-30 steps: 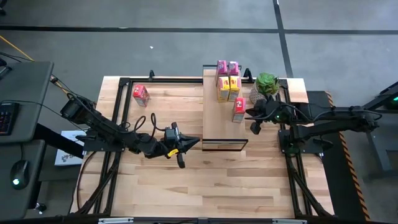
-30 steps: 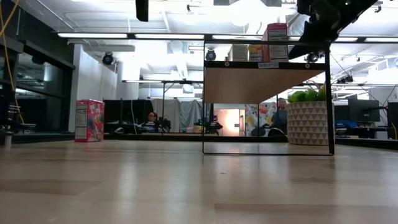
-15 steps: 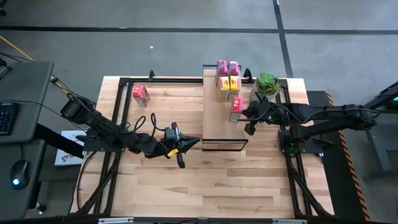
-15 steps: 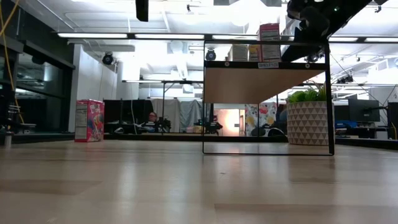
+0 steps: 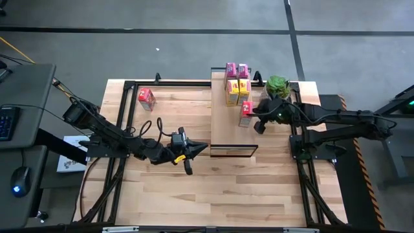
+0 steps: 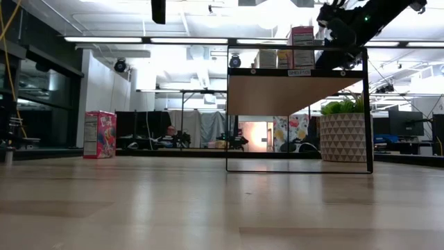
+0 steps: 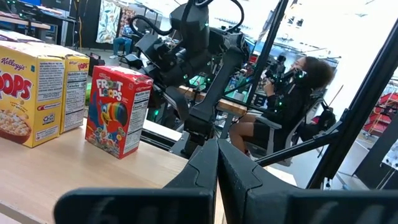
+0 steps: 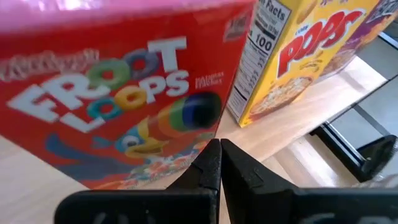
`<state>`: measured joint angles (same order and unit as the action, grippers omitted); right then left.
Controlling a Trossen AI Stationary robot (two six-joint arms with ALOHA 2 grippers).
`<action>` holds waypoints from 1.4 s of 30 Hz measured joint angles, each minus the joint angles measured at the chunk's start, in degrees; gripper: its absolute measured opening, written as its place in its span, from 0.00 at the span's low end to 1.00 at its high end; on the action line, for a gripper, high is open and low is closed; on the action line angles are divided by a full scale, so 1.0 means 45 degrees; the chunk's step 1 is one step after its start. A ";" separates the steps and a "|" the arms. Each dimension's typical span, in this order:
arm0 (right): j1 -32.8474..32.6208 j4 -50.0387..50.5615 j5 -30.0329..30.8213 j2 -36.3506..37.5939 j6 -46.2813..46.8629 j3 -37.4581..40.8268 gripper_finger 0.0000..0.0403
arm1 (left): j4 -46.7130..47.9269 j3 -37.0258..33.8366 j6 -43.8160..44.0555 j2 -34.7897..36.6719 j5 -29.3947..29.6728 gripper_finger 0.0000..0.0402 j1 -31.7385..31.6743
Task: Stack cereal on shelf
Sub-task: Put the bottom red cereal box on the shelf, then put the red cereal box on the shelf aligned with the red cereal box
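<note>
Red cardboard, the cereal box [image 5: 246, 114] stands upright on the shelf [image 5: 223, 133], right of centre in the high view. Your right gripper [image 5: 260, 127] is clenched empty beside it. Judge it light and easily tipped; grip its broad faces low.

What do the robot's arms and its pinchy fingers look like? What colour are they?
Both arms are black, made of slim jointed sections with black cables looping alongside. The left gripper has a small yellow patch near its wrist; the right gripper shows a tiny green light close behind it. Each ends in two flat, dark fingers that taper to a point.
</note>
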<state>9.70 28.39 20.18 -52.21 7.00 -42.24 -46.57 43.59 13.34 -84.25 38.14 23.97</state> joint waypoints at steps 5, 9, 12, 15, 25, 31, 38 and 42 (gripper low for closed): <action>0.0181 -0.0530 -0.0392 0.0000 0.0000 0.0000 0.00 | 0.0000 0.0000 0.0002 0.0000 -0.0002 0.00 0.0003; 0.0349 -0.0805 -0.0392 0.0000 -0.0214 0.0000 0.00 | 0.0000 0.0000 0.0000 0.0000 0.0001 0.00 0.0000; 0.0502 -0.0806 -0.0540 0.0000 -0.0226 0.0000 0.00 | 0.0000 0.0000 0.0000 0.0000 0.0003 0.00 0.0005; 0.0584 -0.0631 -0.0615 0.0000 -0.0235 0.0000 0.00 | 0.0000 0.0000 0.0000 0.0000 0.0003 0.00 0.0003; 0.0653 0.1367 -0.1314 0.0019 0.0117 0.0000 0.00 | 0.0000 0.0000 0.0000 0.0000 0.0003 0.00 0.0005; 0.0483 0.1026 -0.1724 0.0019 0.0102 0.0000 0.00 | 0.0000 0.0000 0.0005 0.0000 0.0003 0.00 0.0004; 0.0699 0.2389 -0.0958 0.0393 -0.0334 0.0000 0.00 | 0.0047 0.0000 0.0005 0.0000 0.0002 0.00 0.0005; 0.0705 0.3019 -0.0946 0.1487 -0.0273 0.0000 0.00 | 0.0058 0.0000 0.0005 -0.0001 0.0002 0.00 0.0005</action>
<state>12.88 41.98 15.92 -45.51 5.78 -42.24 -46.30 43.59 13.37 -84.25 38.15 23.99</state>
